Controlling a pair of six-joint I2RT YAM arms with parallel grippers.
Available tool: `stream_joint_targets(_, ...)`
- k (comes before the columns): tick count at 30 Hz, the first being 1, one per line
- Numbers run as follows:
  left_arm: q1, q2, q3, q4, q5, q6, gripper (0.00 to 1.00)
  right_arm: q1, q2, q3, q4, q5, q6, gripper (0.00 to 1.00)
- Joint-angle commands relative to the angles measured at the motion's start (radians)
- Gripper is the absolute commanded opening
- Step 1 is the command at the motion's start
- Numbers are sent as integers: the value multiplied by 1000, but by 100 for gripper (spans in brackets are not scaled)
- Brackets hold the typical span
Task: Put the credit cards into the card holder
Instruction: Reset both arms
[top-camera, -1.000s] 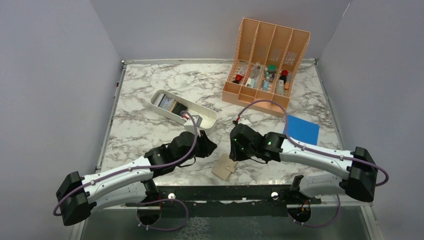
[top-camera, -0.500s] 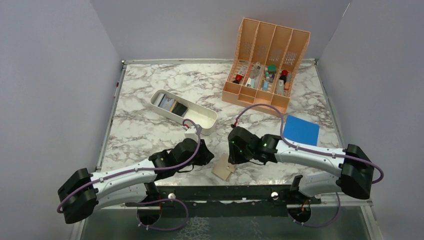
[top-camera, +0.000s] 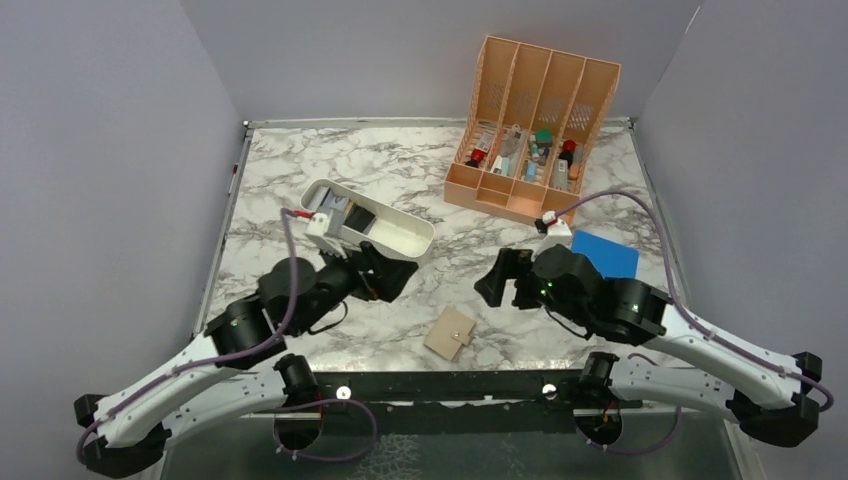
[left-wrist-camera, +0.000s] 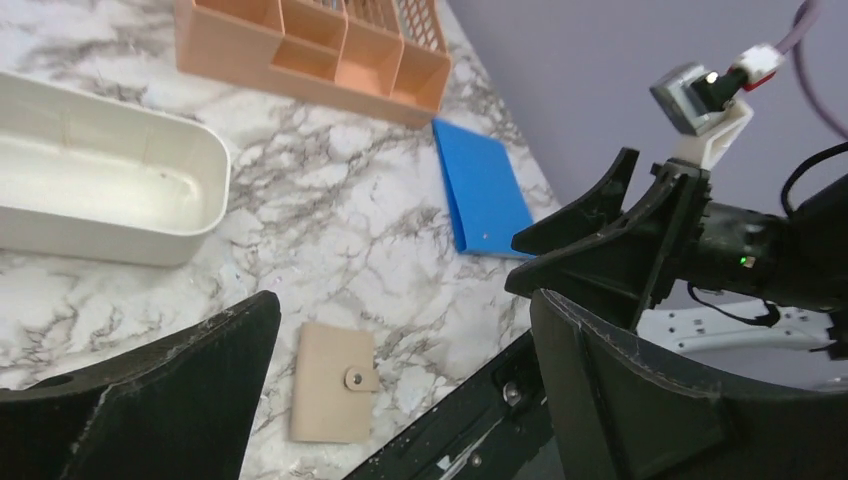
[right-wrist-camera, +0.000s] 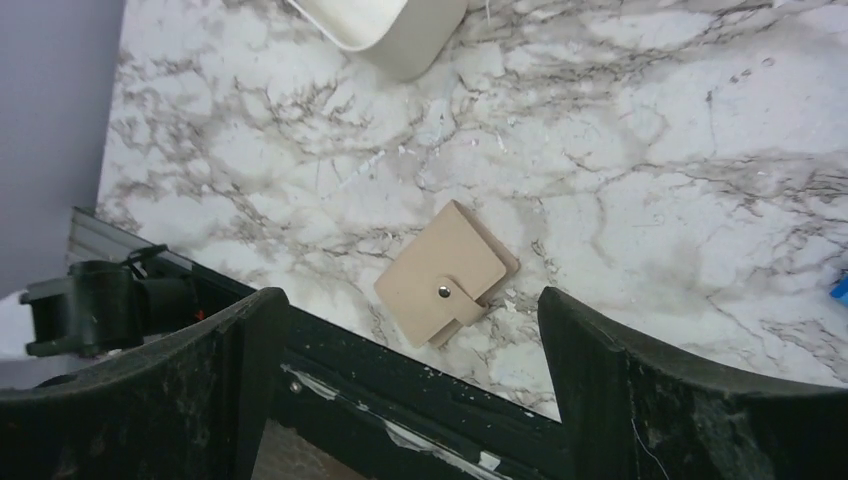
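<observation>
Left tool (top-camera: 395, 272) and right tool (top-camera: 497, 277) had drawn back from the shut card holder (top-camera: 449, 333), both wide and empty over the marbled bench (top-camera: 300, 180).

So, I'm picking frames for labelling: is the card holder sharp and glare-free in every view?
Top view: card holder small but sharp, even light. Left wrist: sharp, no glare. Right wrist: sharpest, snap button clear, no glare.

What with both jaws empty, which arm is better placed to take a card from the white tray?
Probably left: the left gripper hangs beside the tray holding cards; the right gripper is farther off.
</observation>
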Motion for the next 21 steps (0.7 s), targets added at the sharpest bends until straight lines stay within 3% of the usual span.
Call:
stream_joint_targets(1, -6, -123, 98, -172, -110, 91, 99, 5, -77, 49, -134, 171, 54, 100)
stream_joint_targets(7, -6, -264, 186, -255, -175, 127, 99, 5, -217, 122, -240, 283, 98, 100)
stream_joint_targets(13, -6, -334, 147, -276, -203, 100, 99, 5, -358, 103, -165, 285, 34, 100)
stream_joint_targets(21, -6, -299, 114, -275, -177, 72, 99, 5, -335, 97, -181, 288, 56, 100)
